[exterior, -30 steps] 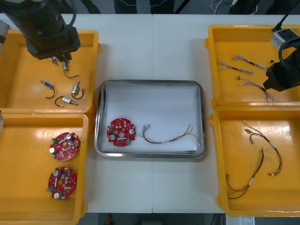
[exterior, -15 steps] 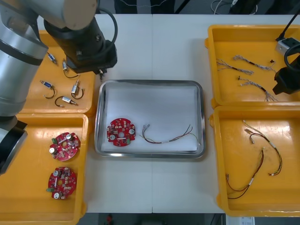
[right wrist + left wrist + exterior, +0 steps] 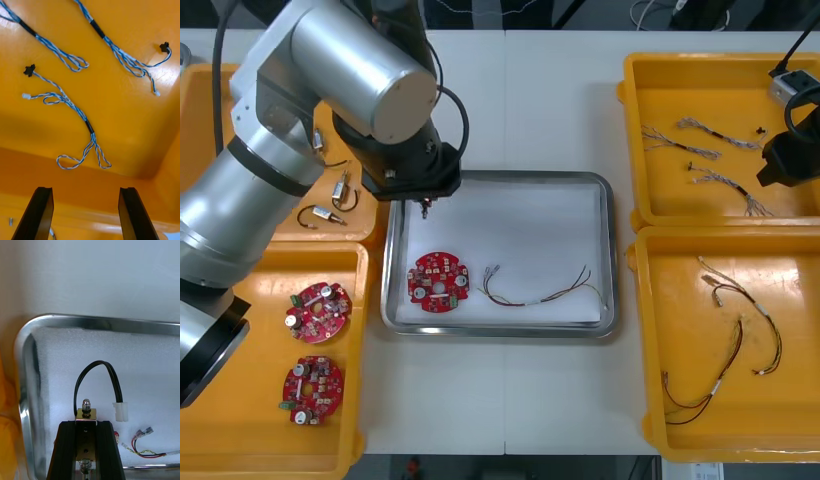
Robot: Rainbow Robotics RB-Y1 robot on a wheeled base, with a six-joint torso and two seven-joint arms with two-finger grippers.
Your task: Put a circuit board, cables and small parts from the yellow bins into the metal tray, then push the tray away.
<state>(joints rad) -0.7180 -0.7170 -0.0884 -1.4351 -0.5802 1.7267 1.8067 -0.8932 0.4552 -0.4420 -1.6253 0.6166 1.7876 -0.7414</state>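
Note:
My left gripper (image 3: 423,207) hangs over the upper left corner of the metal tray (image 3: 604,200), shut on a small metal part (image 3: 86,415). A black cable loop (image 3: 97,369) with a white plug runs from that part. The tray's white inside holds a round red circuit board (image 3: 438,281) and a red and yellow cable (image 3: 542,292); the left wrist view shows the tray's shiny rim (image 3: 97,320) beyond the fingers. My right gripper (image 3: 85,215) stands open above the upper right yellow bin (image 3: 725,70), over twisted blue and white cables (image 3: 71,103).
The upper left bin (image 3: 210,215) holds more small metal parts (image 3: 330,214). Two circuit boards (image 3: 318,308) lie in the lower left bin. Red and yellow and black cables (image 3: 725,345) lie in the lower right bin. My left arm covers much of the upper left bin.
My left arm has swung right from the upper left bin to the tray's corner, carrying the small metal part. The right gripper has shifted slightly over its bin.

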